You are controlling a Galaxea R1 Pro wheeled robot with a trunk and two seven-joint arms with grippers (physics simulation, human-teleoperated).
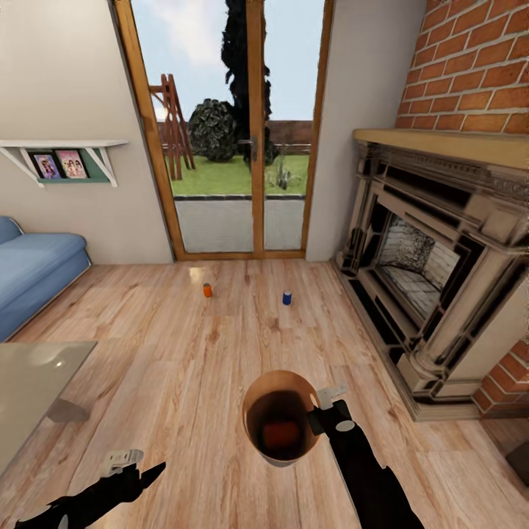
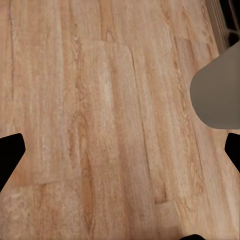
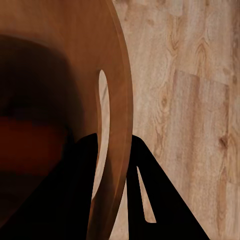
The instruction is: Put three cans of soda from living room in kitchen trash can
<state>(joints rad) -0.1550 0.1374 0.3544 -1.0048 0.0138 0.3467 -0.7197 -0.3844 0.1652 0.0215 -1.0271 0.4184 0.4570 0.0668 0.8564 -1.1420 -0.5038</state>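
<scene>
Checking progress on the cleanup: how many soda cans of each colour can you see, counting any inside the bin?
Orange cans: 2, one on the floor, one inside the bin held by the right gripper
Blue cans: 1, on the floor
Total: 3

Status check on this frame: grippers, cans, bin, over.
Right gripper clamped on brown-lined round bin, orange can inside. Left gripper empty. Orange can, blue can on floor ahead.

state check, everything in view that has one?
trash can: held at rim by right tool, upright, orange can inside
orange can on floor: upright
blue can: upright, on floor
left tool: empty, open
glass doors: closed
</scene>
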